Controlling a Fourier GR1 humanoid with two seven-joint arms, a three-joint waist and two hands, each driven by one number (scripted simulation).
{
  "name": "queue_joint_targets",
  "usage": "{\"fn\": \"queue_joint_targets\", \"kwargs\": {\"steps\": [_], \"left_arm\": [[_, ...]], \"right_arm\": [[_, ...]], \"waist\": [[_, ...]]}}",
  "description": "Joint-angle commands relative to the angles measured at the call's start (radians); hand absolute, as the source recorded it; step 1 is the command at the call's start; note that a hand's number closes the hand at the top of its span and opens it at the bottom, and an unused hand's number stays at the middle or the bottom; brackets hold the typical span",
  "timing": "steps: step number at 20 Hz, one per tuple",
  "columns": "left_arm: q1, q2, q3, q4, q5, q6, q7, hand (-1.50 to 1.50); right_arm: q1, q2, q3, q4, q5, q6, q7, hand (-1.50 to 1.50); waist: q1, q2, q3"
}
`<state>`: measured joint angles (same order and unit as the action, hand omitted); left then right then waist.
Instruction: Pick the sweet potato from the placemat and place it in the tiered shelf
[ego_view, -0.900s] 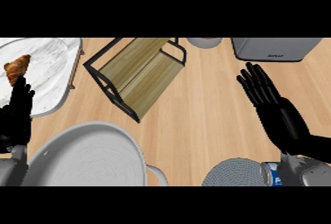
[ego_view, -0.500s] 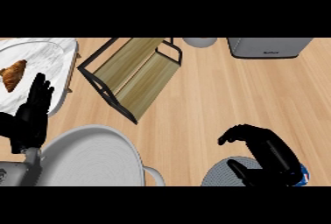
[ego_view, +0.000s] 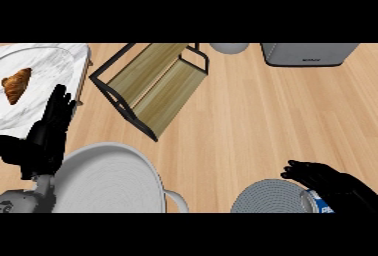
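Croissant (ego_view: 17, 85): orange-brown, tapered at its upper right end, lying on the tray at the upper left, apart from both hands.
Tray (ego_view: 52, 65): white with grey marbling, rounded corner, standing on the table; its left part runs out of view.
Left robot hand (ego_view: 50, 124): black, fingers straight and close together, pointing up the view; it holds nothing. The fingertips lie over the lower right part of the tray, near the croissant but not touching it. Whether they rest on the tray cannot be told.
Right robot hand (ego_view: 325, 176): black, at the lower right, fingers curled downward with nothing in them; it sits above the edge of the round mat.
Tiered shelf (ego_view: 151, 85): black thin metal frame with two pale wooden slatted boards, set at a slant between the tray and the middle of the table.
Table (ego_view: 266, 115): light wood with fine grain running up and down the view.
Pan (ego_view: 107, 180): large, grey, round, with fine ridged rings, at the lower left beside the left forearm.
Round mat (ego_view: 269, 197): grey, woven-looking in rings, at the lower edge.
Can (ego_view: 316, 202): blue and white, partly hidden under the right forearm.
Box (ego_view: 310, 54): grey, with rounded corners, at the top right.
Bowl (ego_view: 230, 48): pale grey, rounded, only its lower part showing at the top edge.
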<state>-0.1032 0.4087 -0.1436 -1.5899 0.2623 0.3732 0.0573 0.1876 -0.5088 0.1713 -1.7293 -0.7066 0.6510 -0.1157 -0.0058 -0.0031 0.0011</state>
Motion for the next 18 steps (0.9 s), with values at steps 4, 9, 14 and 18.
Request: {"fn": "queue_joint_targets", "kwargs": {"steps": [4, 9, 14, 18], "left_arm": [[0.039, 0.01, 0.005, -0.028, 0.0, -0.017, 0.003, 0.0], [0.075, -0.008, -0.006, -0.093, -0.007, 0.016, 0.024, 0.0], [0.047, 0.016, 0.015, -0.078, -0.016, 0.001, 0.042, 0.0], [0.079, 0.013, 0.042, -0.08, 0.0, -0.038, 0.009, 0.0]], "right_arm": [[-0.004, -0.255, -0.101, -0.173, 0.127, 0.236, -0.003, -1.5], [-0.046, -0.336, -0.223, -0.376, 0.334, 0.191, 0.04, -1.5], [0.019, -0.324, -0.206, -0.576, 0.548, 0.157, 0.123, -1.5], [0.167, -0.188, -0.077, -0.705, 0.768, 0.104, 0.187, -1.5]], "waist": [[-0.013, -0.007, -0.002], [-0.021, -0.018, -0.002], [-0.024, -0.008, -0.001], [-0.011, -0.002, -0.001]]}}
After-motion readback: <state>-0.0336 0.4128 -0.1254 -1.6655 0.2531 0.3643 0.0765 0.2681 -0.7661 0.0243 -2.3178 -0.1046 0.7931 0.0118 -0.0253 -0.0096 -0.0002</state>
